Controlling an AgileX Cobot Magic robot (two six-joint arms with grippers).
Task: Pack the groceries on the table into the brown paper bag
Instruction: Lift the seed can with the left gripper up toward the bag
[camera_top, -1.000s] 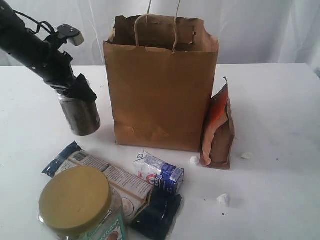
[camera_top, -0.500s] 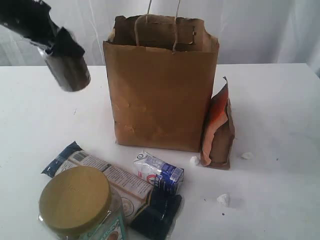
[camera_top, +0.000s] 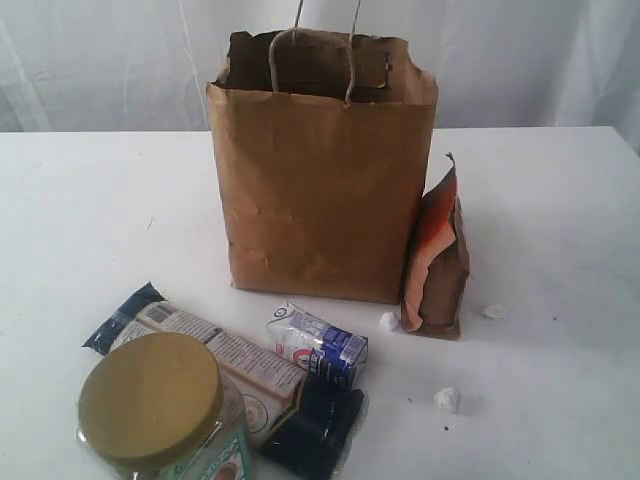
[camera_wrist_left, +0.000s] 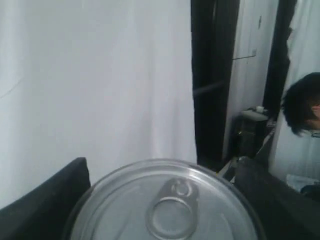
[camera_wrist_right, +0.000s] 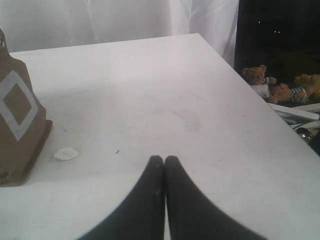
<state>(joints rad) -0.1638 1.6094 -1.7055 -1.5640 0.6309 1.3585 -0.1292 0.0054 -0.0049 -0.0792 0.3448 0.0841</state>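
The clear can (camera_wrist_left: 165, 212) shows only its silver pull-tab lid in the left wrist view. My left gripper (camera_wrist_left: 165, 197) is shut on it, one dark finger (camera_wrist_left: 47, 200) on each side, and both are out of the exterior view. The brown paper bag (camera_top: 320, 190) stands upright mid-table with its mouth open. The orange-brown pouch (camera_top: 438, 260) leans against the bag's right side. In front lie the olive-lidded jar (camera_top: 150, 400), the long dark-blue packet (camera_top: 215, 355) and the small white-blue carton (camera_top: 320, 345). My right gripper (camera_wrist_right: 164, 161) is shut and empty above the white table (camera_wrist_right: 150, 90).
White crumbs (camera_top: 447, 398) lie near the pouch, one of them (camera_wrist_right: 66, 153) beside the pouch (camera_wrist_right: 17, 125) in the right wrist view. The table's right edge (camera_wrist_right: 250, 95) drops off to a dark floor with soft toys. A white curtain hangs behind the table.
My left arm has lifted the can up and to the left, out of the exterior view. The bag and the other groceries have not moved.
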